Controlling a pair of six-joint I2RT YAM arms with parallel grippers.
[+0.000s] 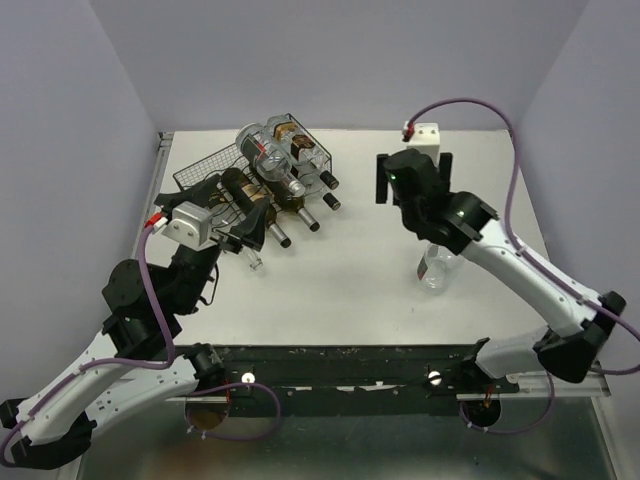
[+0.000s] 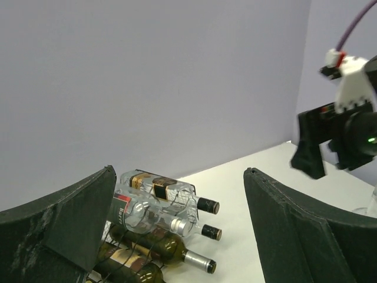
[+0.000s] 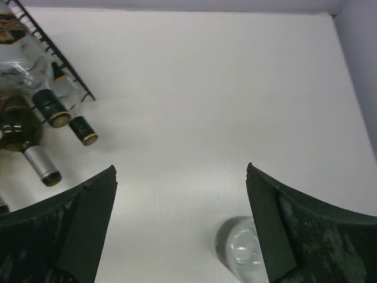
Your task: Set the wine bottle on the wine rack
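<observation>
Right wrist view shows the right claw [image 3: 180, 168] with its two black fingers wide apart and nothing between them. Low in that view, close to one finger, is a clear glass bottle [image 3: 238, 254], seen from its top. It stands upright and alone on the flat white table [image 3: 194, 88], on the right side. It is well apart from the black wire rack [image 1: 200, 172] at the far left. The rack has a pile of bottles [image 1: 290, 185] lying in it, some clear and some dark green. The left claw [image 2: 178, 170] hangs near the rack, and its fingers are wide apart too, holding nothing.

I think the clear bottle is hard, smooth and slippery, and it could break if it falls. I cannot tell if there is anything inside it. It is tall, so a bump may tip it over. The best place to grab it, I think, is around its round body with a firm squeeze, not the thin neck. Then it can be laid on its side on the rack.
</observation>
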